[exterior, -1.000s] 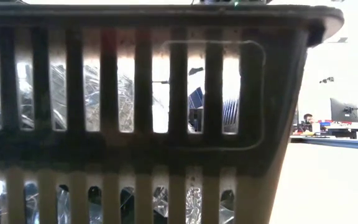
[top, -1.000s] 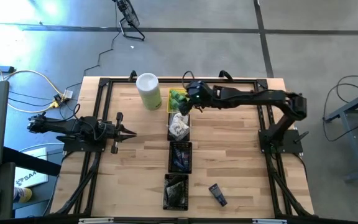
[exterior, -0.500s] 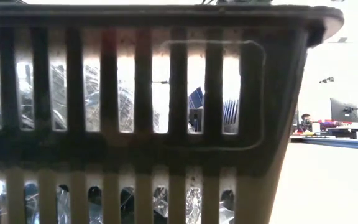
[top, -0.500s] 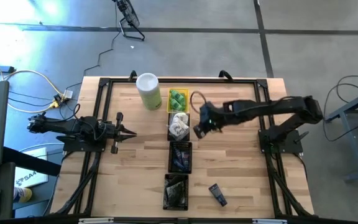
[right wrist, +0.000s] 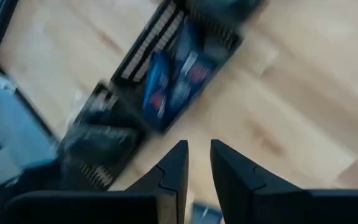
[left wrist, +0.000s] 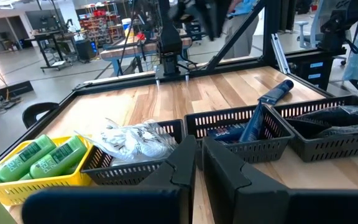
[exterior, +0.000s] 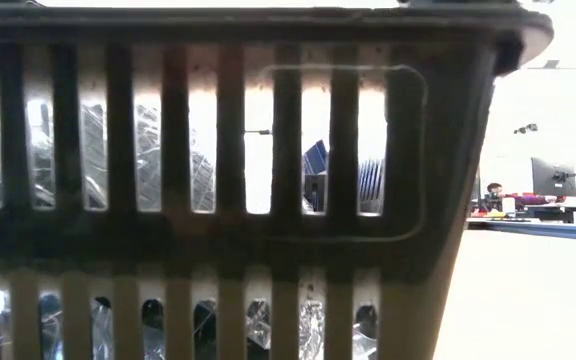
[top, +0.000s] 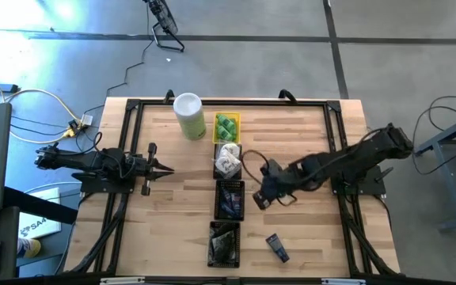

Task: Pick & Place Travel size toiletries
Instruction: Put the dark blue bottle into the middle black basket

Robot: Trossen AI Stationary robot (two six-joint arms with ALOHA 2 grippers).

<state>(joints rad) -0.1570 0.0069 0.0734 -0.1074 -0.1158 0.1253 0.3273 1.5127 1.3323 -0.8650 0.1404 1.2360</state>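
Right hand (top: 260, 200) has been moved from the yellow tray (top: 226, 127) at the surface's far edge toward mid-surface, beside the black tray of blue packets (top: 229, 198); fingers nearly pressed together, nothing seen held. Left hand (top: 165, 168) pressed together, near left edge.

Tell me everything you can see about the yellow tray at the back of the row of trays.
The yellow tray is a small rectangular basket that looks like plastic, with slotted walls. It sits flat on the wooden table at the far end of the row, next to the black tray of white wrapped pieces. Bright green little bottles lie inside on their sides. A tall pale-green canister stands just beside it. Neither gripper touches it.
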